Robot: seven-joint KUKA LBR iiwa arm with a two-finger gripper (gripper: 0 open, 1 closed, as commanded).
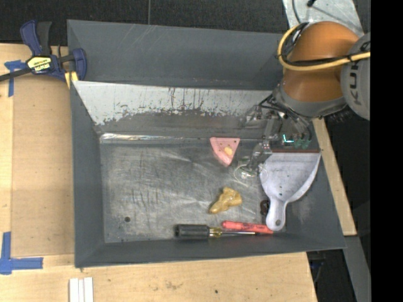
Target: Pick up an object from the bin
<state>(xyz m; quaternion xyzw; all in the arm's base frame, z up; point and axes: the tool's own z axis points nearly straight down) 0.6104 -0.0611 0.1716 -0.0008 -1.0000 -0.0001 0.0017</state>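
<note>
While the gripper (259, 156) hangs at the bin's (88, 168) right, pink wedge (225, 148) just left, grey scoop (286, 180) just beside, open or closed unclear

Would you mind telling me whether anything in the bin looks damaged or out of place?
Nothing looks spilled or broken. The one oddity is the bin's back wall, marked with dark vertical streaks; the pink wedge, yellow lump, screwdriver and pale scoop lie loose.

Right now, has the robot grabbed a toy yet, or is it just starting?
Not grabbed yet, as far as I can see. Done: the gripper is down in the bin, between the pink wedge and the grey scoop. In hand: nothing visibly held. Left: taking hold of one thing and lifting it out; the yellow lump and screwdriver lie untouched on the floor.
</note>
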